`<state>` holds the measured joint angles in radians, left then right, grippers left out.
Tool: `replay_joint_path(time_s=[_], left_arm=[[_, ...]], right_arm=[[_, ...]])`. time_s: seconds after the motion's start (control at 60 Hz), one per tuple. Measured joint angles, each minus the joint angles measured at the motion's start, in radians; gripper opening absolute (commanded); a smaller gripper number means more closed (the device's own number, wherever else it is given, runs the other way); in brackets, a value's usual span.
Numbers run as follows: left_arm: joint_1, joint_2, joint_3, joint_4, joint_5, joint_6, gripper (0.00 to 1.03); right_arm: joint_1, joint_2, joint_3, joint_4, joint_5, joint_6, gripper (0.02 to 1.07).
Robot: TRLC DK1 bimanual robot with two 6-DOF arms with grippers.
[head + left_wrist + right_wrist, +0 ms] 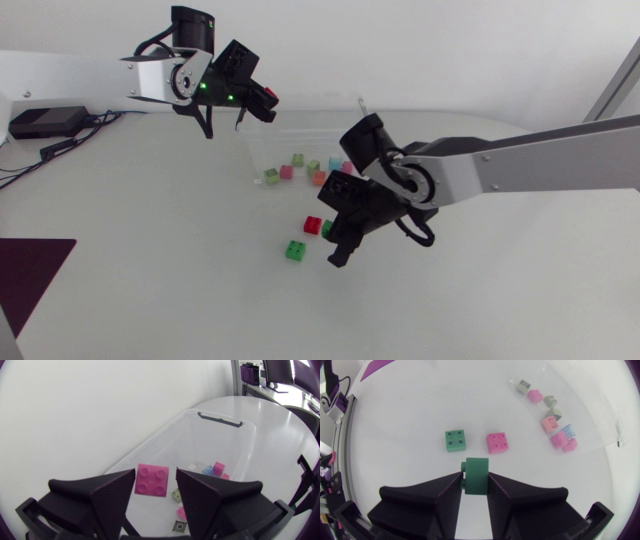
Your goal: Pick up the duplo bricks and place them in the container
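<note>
**Ana:** Between the right gripper's fingers sits a dark green brick. Both pads press on it from two sides, and the gap is narrow.

**Ben:** Is it lifted yet?

**Ana:** I cannot tell. In the head view it is low and just beside the red brick, with the green brick lying near on the table. Those two lie loose, outside the container.

**Ben:** How will it carry?

**Ana:** Easily, I think. It is light, hard plastic that will not crush, but its faces are smooth. Its studs seem to point sideways toward one pad, so it may twist if jolted. For the two on the table I would take the flat opposite walls, low on the body, with the studs up.

**Ben:** And the other arm?

**Ana:** The left gripper hangs above the open container with a pinkish-red brick at its tip, studs toward the camera. I cannot tell whether the brick is clamped or let go.

**Ben:** What is in the container?

**Ana:** Several small bricks, scattered apart across its floor. The dark green one is well short of the container.
</note>
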<state>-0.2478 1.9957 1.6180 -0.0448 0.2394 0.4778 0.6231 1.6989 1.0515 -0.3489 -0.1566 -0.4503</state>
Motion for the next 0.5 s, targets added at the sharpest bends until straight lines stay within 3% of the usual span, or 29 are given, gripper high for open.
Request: replay_joint_path(time_s=[0.267,0.5], left_arm=[[-0.026,-0.004,-0.009,0.013,-0.063,-0.06,0.99],[-0.06,-0.168,-0.186,-0.031,-0.061,-0.051,0.99]], right_arm=[[-0.062,-0.087,0.061,-0.074,0.0,0.002,0.29],[-0.133,-0.115,0.229,-0.069,0.0,0.044,0.29]])
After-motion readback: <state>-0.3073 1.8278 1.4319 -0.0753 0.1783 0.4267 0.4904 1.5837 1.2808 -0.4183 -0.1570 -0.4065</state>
